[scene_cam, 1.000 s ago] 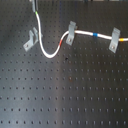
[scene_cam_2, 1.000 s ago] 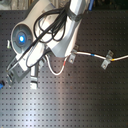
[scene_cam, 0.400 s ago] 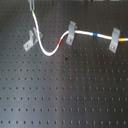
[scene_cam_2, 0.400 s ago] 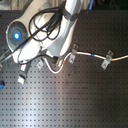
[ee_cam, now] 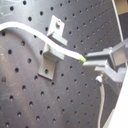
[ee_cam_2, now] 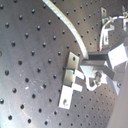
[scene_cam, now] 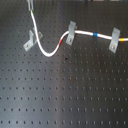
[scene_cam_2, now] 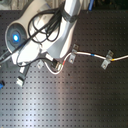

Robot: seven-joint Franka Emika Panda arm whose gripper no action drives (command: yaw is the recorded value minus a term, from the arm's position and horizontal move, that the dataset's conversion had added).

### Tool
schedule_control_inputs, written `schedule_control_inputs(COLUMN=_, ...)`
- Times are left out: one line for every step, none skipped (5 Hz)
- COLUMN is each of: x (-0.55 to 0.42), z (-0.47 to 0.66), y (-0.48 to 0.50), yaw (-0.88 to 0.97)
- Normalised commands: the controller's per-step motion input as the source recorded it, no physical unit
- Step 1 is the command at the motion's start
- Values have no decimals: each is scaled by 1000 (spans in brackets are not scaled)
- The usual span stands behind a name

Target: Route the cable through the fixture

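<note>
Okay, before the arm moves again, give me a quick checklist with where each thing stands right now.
1. Cable end held: ok. The gripper is shut on the cable at its greenish tip.
2. Cable already through the two other clips: ok.
3. Cable seated in the fixture: not ok; it passes beside it.
4. Tip near the fixture's fork: ok in the first wrist view.
5. Cable slack: ok; it hangs in a loose curve.
6. Fixture fastened to the board: ok.

Cable end w/ green mark cut by first exterior view's top edge; arm hides the fixture in second exterior view.
</note>
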Motion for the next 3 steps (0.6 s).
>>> schedule_control_inputs(x=16, z=327, y=191, yaw=11)
schedule_control_inputs(x=41, z=143, y=299, yaw=189)
schedule_control_inputs(x=87, z=199, y=306, yaw=217)
